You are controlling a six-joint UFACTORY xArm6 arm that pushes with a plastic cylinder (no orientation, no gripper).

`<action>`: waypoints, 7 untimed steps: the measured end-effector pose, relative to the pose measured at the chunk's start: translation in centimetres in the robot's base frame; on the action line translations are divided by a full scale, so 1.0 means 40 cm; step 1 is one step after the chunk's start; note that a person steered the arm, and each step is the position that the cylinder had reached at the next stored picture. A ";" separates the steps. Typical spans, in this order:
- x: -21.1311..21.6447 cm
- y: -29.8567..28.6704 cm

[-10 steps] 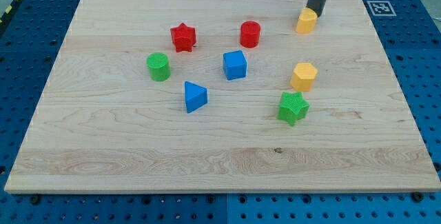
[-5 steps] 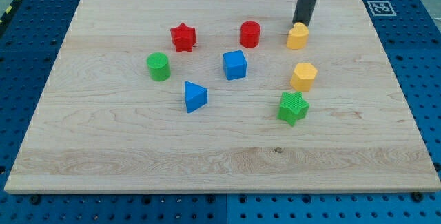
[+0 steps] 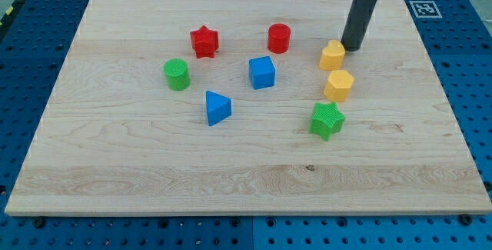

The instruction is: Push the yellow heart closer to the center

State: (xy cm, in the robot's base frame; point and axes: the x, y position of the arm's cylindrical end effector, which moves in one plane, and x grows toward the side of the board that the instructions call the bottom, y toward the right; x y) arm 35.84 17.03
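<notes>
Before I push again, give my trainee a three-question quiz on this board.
1. True or false: my tip is at the yellow heart's upper right.
2. Which block lies just below the heart? A) yellow hexagon B) green star C) red cylinder
3. How many blue blocks are there?

Key: 1 true; 2 A; 3 two, the cube and the triangle.

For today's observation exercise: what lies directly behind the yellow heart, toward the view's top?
Behind the yellow heart, at its upper right, stands my tip. The rod covers a strip of board behind it.
</notes>
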 end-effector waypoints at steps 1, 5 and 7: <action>0.037 -0.005; 0.063 -0.084; -0.004 0.045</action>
